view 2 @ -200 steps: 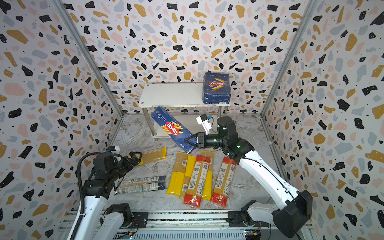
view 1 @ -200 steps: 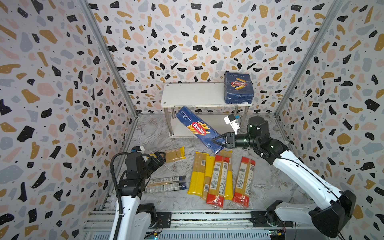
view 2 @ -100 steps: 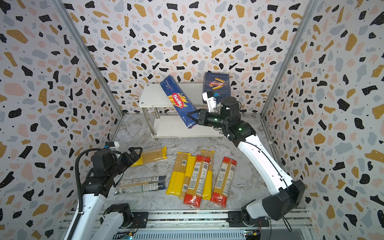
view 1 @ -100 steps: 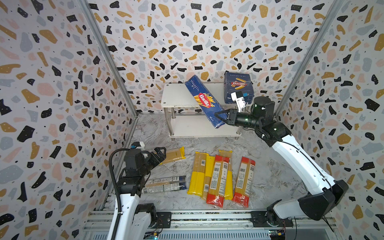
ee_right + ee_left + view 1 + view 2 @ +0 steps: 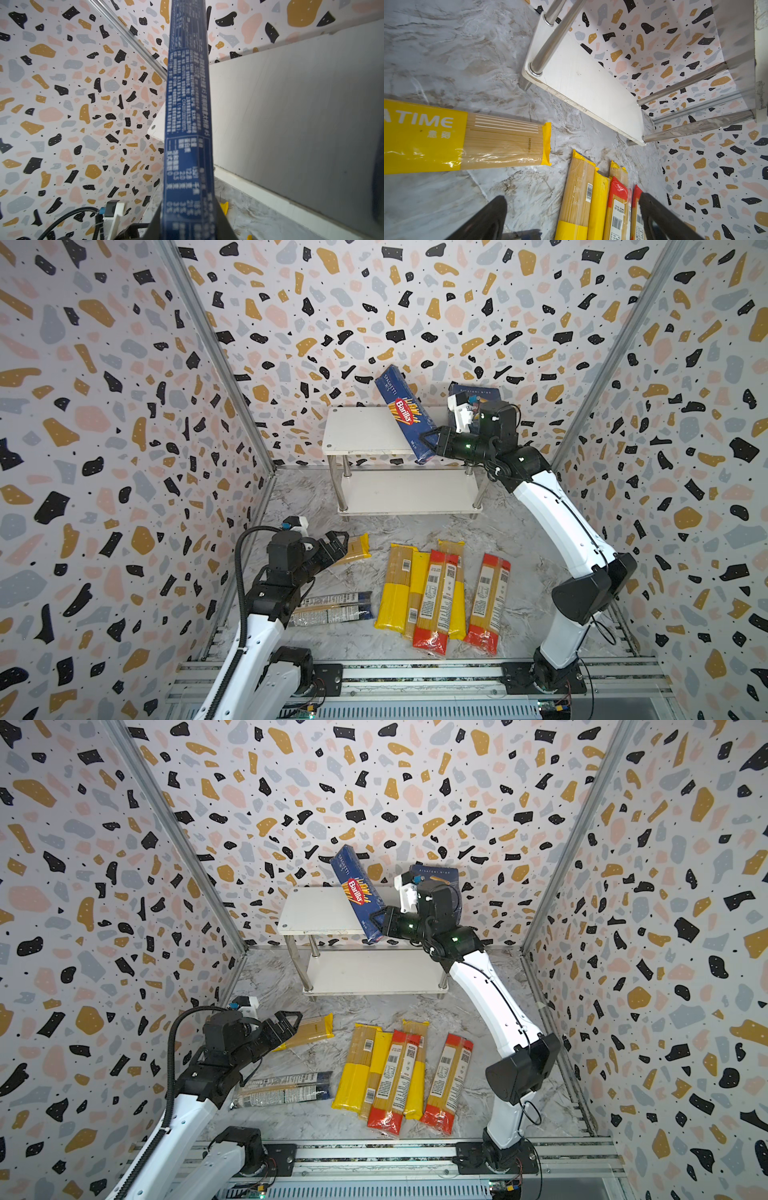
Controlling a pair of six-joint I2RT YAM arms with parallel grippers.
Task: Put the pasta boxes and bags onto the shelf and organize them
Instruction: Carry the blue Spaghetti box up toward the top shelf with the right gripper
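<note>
Box [image 5: 404, 416] now higher, seemingly over shelf [image 5: 357, 433].

The narrow box [image 5: 402, 412] is dark blue, with a red oval logo in white letters and yellow pasta sticks drawn behind it. In the right wrist view its side carries small white print. The wide box [image 5: 484, 390] is the same dark blue. The shelf [image 5: 365, 433] has white boards and shiny chrome legs. The worktop [image 5: 523, 539] is marbled in grey and white. There are yellow bags [image 5: 394, 593], clear bags with red ends [image 5: 487, 605] and one clear bag with dark-blue ends [image 5: 332, 608]. The walls [image 5: 374, 302] are white, speckled with black, ochre, pink and grey flecks. The arms [image 5: 552, 514] are white with black joints.
</note>
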